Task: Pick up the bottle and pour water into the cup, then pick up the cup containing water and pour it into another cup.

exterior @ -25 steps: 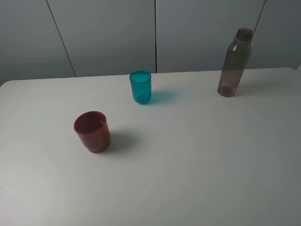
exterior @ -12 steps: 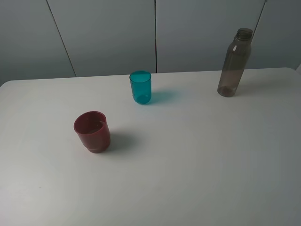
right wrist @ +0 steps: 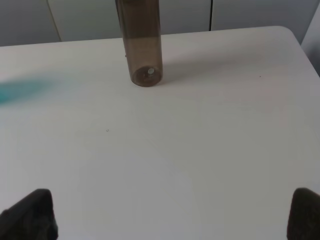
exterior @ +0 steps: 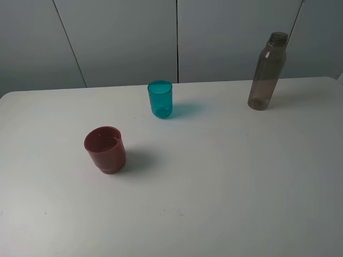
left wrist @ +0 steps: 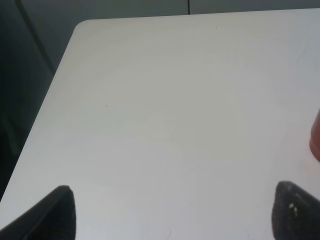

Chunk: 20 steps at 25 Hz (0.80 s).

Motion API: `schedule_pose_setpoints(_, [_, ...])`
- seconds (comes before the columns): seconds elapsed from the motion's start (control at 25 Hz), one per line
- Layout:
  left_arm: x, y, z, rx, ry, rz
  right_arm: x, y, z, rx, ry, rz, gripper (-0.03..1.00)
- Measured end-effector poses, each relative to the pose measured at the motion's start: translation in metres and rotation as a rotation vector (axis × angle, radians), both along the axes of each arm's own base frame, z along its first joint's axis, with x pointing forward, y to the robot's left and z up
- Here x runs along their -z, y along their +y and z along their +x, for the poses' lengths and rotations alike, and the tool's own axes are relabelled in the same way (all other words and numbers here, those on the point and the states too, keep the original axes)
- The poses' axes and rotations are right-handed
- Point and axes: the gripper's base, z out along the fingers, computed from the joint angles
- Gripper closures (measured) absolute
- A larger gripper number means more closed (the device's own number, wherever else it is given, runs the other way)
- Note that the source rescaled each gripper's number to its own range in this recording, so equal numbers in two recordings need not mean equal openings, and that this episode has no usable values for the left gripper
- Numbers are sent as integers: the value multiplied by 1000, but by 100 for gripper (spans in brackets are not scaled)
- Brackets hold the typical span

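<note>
The smoky grey-brown bottle [exterior: 266, 72] stands upright and uncapped at the table's back right. In the right wrist view the bottle [right wrist: 142, 45] is straight ahead of my right gripper [right wrist: 170, 215], well apart from it. That gripper is open and empty. The teal translucent cup [exterior: 160, 99] stands at the back centre. The dark red cup [exterior: 105, 150] sits at the front left. Only a sliver of the red cup [left wrist: 316, 140] shows at the edge of the left wrist view. My left gripper [left wrist: 175, 215] is open with nothing between its fingers. Neither gripper appears in the exterior view.
The white table [exterior: 241, 176] carries only these three items. Its rounded back-left corner [left wrist: 82, 25] and left edge show in the left wrist view, with a dark drop beyond. Grey wall panels [exterior: 177, 37] stand behind the table.
</note>
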Motion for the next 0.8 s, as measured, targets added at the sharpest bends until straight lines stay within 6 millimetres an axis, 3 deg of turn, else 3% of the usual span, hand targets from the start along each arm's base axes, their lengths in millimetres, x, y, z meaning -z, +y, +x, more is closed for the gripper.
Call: schedule_pose_setpoints(0.8, [0, 0, 0, -3, -1, -6, 0, 1, 0, -10, 0, -7, -3])
